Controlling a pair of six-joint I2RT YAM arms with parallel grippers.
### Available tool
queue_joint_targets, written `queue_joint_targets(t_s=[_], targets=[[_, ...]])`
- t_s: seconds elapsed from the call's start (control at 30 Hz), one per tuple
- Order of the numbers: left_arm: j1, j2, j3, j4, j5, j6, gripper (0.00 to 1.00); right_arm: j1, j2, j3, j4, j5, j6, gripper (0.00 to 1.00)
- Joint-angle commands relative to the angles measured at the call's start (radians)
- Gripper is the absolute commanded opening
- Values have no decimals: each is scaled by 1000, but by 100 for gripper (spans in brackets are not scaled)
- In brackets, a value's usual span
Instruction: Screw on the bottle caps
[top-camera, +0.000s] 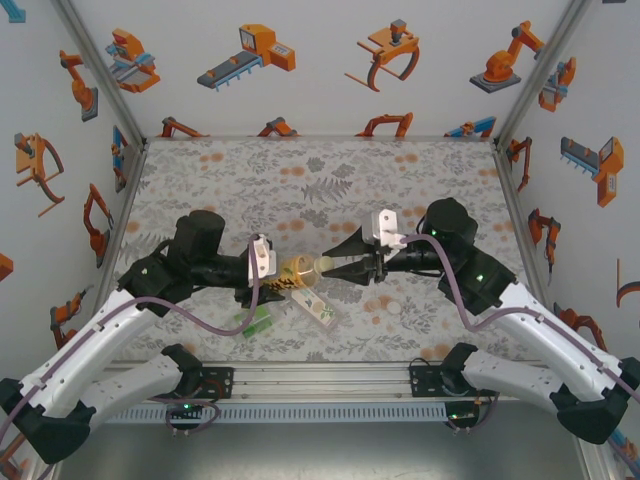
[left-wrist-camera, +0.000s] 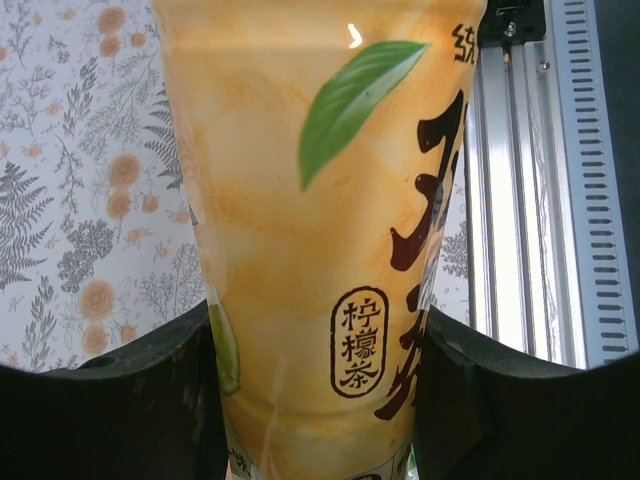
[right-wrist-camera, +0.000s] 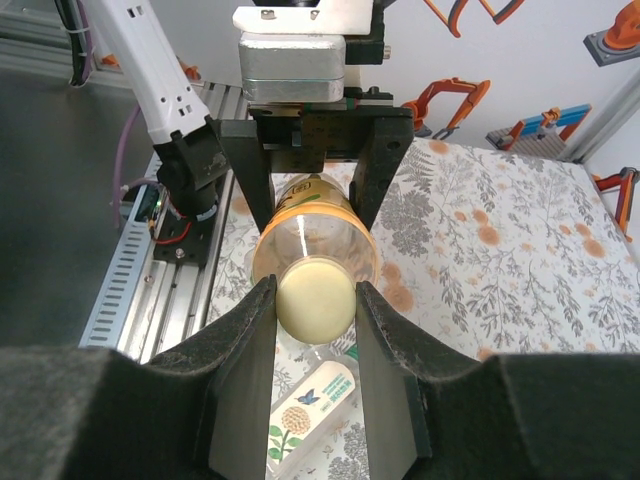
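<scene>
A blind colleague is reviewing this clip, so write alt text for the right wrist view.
The right claw grips a pale yellowish cap at the mouth of an amber bottle, which the left claw holds sideways from the opposite side. Below them a white-labelled bottle lies on the floral table.

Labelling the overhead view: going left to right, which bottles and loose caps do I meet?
Green-labelled bottle → amber bottle → loose white cap. The white-labelled bottle overlaps the amber one, so I leave it out.
</scene>
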Motion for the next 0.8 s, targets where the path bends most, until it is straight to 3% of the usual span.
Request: queue_joint_targets(t_s=[0.0,0.77], targets=[[-5,-19,-10,73,31,-29,0,14,-17,34,6,-5,-19,0],[-6,-18,-31,106,34,-24,0,14,-47,10,-14,47,-29,4]])
